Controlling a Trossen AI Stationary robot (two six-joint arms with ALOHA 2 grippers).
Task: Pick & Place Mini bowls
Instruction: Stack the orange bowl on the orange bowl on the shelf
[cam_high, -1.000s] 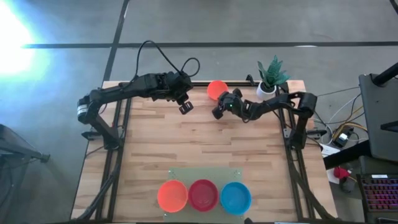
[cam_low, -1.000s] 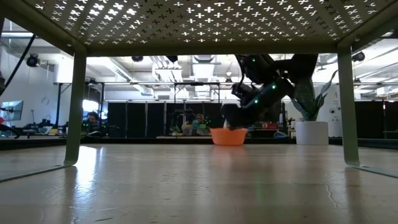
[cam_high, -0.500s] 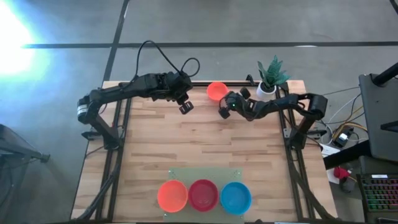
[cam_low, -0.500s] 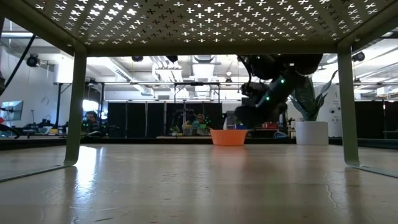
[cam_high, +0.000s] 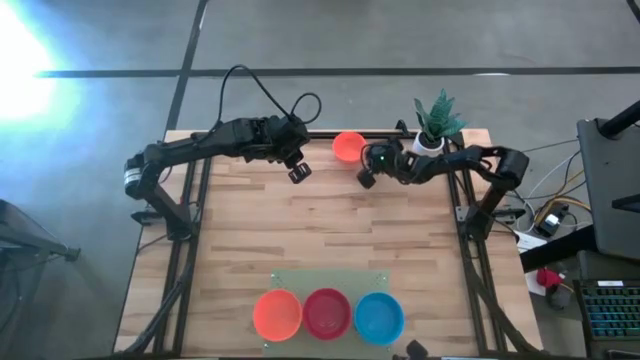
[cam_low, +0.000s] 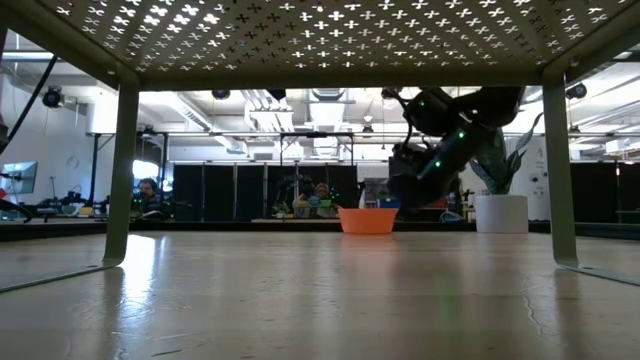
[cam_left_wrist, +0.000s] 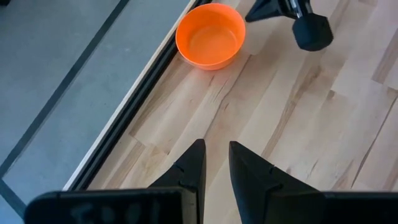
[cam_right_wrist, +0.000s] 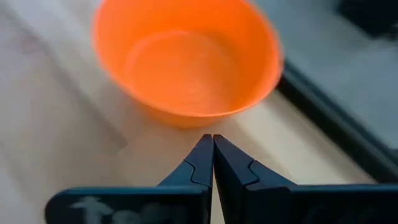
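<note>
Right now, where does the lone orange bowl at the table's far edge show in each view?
High view: orange bowl, top centre, at the table's far rail.
Low view: centre, left of the white pot.
Left wrist view: top centre.
Right wrist view: fills the top.
Shared landmark: the right gripper beside it.

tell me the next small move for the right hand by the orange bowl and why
Probably open the fingers first. The right hand sits just short of the orange bowl with its fingers pressed together, so it cannot straddle the rim yet. The bowl rests upright on the table near its far edge. The left hand waits nearby.
</note>
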